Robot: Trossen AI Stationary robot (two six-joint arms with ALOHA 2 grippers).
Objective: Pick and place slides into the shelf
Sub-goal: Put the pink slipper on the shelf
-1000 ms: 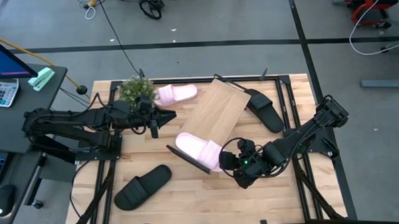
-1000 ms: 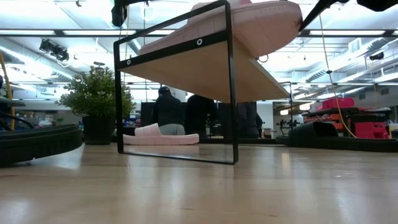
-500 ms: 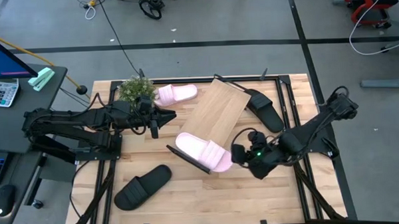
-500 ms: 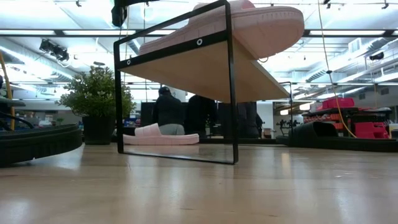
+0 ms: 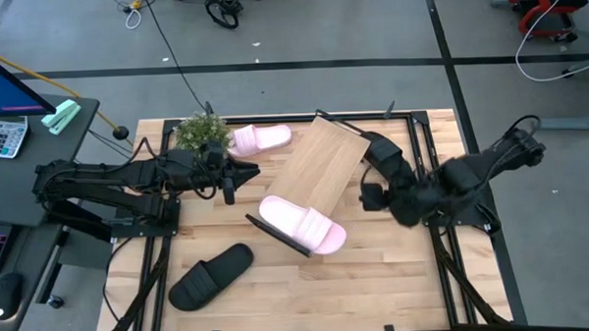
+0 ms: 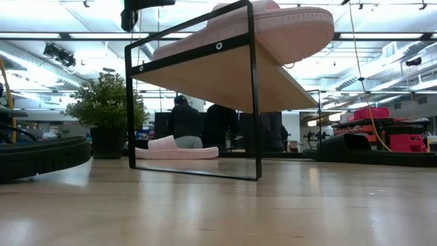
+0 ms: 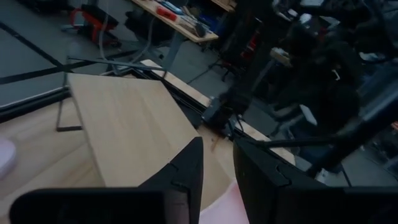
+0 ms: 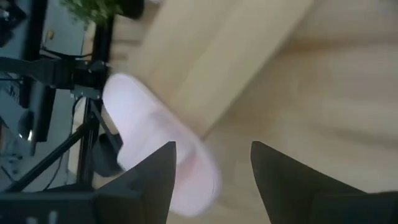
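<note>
The shelf (image 5: 314, 165) stands at mid-table, a light-wood board (image 6: 239, 78) on black end frames. One pale pink slide (image 5: 301, 224) lies sole-down on the board's near end (image 6: 273, 27); its right end sticks out past the edge. My right gripper (image 5: 374, 195) hovers open to the right of the shelf, above the table, and looks down on that slide (image 8: 155, 130). My left gripper (image 5: 248, 171) hangs left of the shelf, a narrow gap between its fingers (image 7: 217, 171), holding nothing. A second pink slide (image 5: 262, 139) lies at the far left and a black slide (image 5: 210, 277) at the near left. Another black slide (image 5: 384, 154) lies right of the shelf.
A small potted plant (image 5: 200, 129) stands at the table's far left corner beside the second pink slide. Bare slatted tabletop (image 5: 377, 281) lies along the near edge and right of the shelf. People stand in the room behind the table (image 6: 184, 123).
My right gripper has come away from the right end of the pink slide on the shelf. It has risen and drawn back toward the table's right and far side, and it now hangs beside the black slide. The pink slide stays on the board's near end.
</note>
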